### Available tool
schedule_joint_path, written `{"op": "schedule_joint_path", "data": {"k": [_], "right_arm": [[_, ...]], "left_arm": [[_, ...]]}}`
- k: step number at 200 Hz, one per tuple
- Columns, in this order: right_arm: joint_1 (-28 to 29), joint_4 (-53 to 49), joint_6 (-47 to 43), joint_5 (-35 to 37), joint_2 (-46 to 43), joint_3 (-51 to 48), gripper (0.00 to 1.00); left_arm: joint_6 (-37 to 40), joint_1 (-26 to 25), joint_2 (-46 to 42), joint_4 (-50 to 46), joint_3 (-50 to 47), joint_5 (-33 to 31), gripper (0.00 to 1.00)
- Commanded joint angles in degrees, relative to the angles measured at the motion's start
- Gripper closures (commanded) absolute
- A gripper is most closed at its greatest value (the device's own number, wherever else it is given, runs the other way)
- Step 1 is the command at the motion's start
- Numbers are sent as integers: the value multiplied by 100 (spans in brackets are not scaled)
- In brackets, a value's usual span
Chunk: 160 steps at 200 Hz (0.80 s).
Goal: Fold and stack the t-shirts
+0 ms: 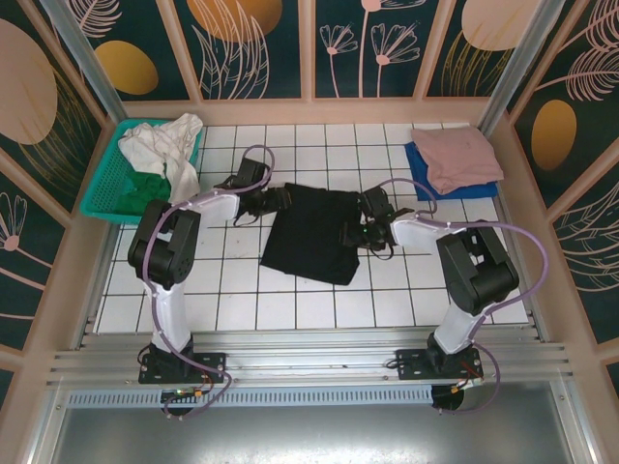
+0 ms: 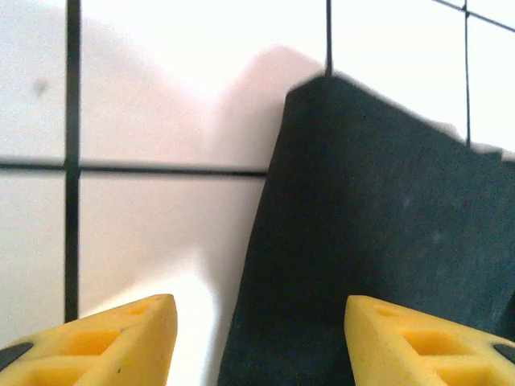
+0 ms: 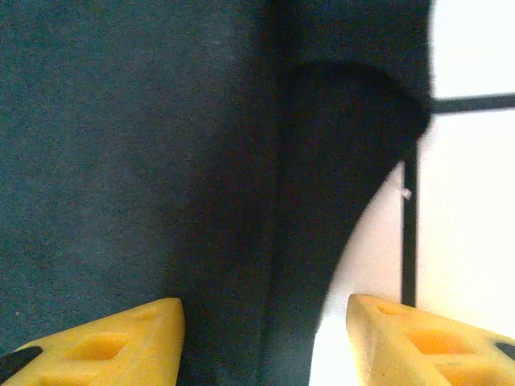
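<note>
A black t-shirt (image 1: 314, 237) lies folded in a rough rectangle on the middle of the white tiled table. My left gripper (image 1: 283, 198) sits at its far left corner; in the left wrist view the gripper (image 2: 261, 322) is open, its yellow fingers (image 2: 121, 338) straddling the cloth's left edge (image 2: 378, 217). My right gripper (image 1: 353, 235) is at the shirt's right edge; in the right wrist view it (image 3: 265, 322) is open over a fold of black cloth (image 3: 121, 161), one finger (image 3: 418, 338) above bare tile. A folded pink t-shirt (image 1: 455, 155) rests on a blue one (image 1: 426, 172) at the back right.
A teal mesh basket (image 1: 97, 193) at the back left holds white cloth (image 1: 169, 145) and green cloth (image 1: 145, 184). Patterned walls enclose the table on three sides. Bare tiles lie in front of the black shirt.
</note>
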Motion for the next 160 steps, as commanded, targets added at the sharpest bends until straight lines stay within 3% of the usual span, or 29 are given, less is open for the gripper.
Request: {"op": "schedule_joint_path", "data": {"k": [1, 14, 69, 107, 145, 160], "right_arm": [[-31, -153, 477, 476, -153, 26, 43], [-79, -141, 621, 577, -45, 94, 41], [32, 443, 820, -145, 536, 332, 41], [239, 363, 917, 35, 739, 625, 45], [273, -170, 902, 737, 1016, 1011, 50], [281, -46, 841, 588, 1049, 1049, 53]], "left_arm": [[167, 33, 123, -322, 110, 47, 43], [128, 34, 82, -229, -30, 92, 42], [29, 34, -81, -34, -529, 122, 41], [17, 34, 23, 29, -470, 281, 43], [33, 34, 28, 63, -460, 337, 46], [60, 34, 55, 73, -470, 337, 46]]}}
